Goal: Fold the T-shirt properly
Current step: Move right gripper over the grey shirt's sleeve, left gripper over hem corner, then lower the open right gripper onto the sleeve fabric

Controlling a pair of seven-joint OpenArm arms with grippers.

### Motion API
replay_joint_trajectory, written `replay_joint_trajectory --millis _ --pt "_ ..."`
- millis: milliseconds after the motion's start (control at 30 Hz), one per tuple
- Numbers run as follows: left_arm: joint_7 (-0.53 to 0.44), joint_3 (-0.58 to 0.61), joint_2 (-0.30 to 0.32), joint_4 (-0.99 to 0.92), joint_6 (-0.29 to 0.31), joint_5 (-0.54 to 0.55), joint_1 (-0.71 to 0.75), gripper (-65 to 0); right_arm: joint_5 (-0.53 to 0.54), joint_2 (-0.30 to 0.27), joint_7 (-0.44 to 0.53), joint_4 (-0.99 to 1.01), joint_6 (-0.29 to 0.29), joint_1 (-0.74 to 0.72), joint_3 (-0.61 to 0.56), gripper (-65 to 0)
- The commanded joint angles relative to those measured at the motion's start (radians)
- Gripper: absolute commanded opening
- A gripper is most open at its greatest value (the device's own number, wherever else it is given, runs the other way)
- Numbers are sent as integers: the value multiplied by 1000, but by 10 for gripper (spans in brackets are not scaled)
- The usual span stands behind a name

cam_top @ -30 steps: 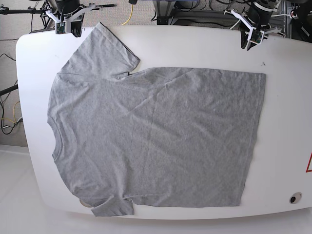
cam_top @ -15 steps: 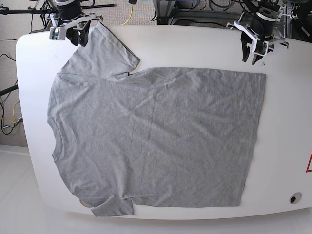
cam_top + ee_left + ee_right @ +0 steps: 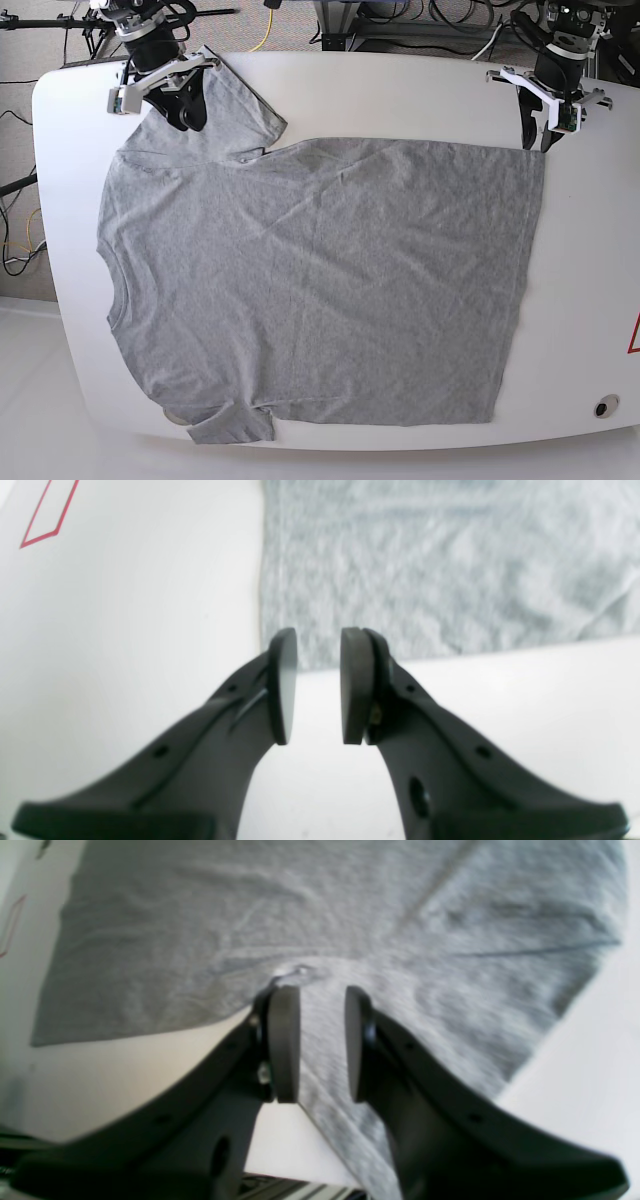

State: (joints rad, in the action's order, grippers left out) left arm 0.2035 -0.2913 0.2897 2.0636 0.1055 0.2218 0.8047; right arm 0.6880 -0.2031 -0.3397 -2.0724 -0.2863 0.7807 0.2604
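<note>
A grey T-shirt (image 3: 320,280) is spread flat across a white table (image 3: 400,90), unfolded; all folding is judged left. The left gripper (image 3: 318,685) is poised by the hem corner, the right gripper (image 3: 322,1042) over 1 sleeve. Both are slightly parted, nothing pinched.

Bright, even daylight; white table (image 3: 400,90) glares, near overexposed. Both wrist views soft: T-shirt (image 3: 350,915) weave blurred, smeared toward frame edges. Shadows faint beneath grippers.

No readable text anywhere; only a red outlined mark (image 3: 634,336) at the table's (image 3: 590,250) right edge.
</note>
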Motion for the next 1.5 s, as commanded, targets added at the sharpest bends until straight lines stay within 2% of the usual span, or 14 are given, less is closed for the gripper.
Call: replay_joint_trajectory --millis 0,200,267,333,467,600,667,800,933,1000,1267,1400,1467 --pt "-10 -20 5 5 -5 12 1 -531 20 0 6 -10 -36 -22 11 -502" --pt "-2 -23 2 -5 -7 12 -3 -526 32 10 -18 -2 -23 -41 46 -489" --pt "23 -12 4 -4 -5 22 -3 -486 79 10 -55 10 42 -37 102 -465" --pt "32 -10 4 -5 -4 21 -3 -467 89 10 -70 24 79 -32 120 -456" --pt "24 -9 5 -4 -3 20 -2 -429 96 12 -87 61 109 -24 142 -440" --pt "-1 -5 8 -2 -5 11 1 -388 89 20 -86 103 93 -22 147 -430" --pt "-36 -9 7 2 -2 10 4 -338 67 33 -72 130 104 -25 151 -426" --pt "-39 -6 6 3 -3 9 2 -326 59 41 -76 149 101 -24 154 -423" --pt "-26 -4 6 4 -3 12 -1 -344 60 51 -91 157 95 -22 160 -420" --pt "-1 -7 10 1 -1 15 -4 -376 90 67 -125 146 87 -28 159 -423" --pt "12 -11 11 2 0 20 -5 -398 255 78 -275 193 -10 -111 178 -422" --pt "10 -13 9 -3 3 20 -1 -408 319 74 -331 248 -40 -172 177 -423" --pt "9 -13 9 -2 3 20 -1 -408 330 74 -331 266 -34 -179 178 -423"
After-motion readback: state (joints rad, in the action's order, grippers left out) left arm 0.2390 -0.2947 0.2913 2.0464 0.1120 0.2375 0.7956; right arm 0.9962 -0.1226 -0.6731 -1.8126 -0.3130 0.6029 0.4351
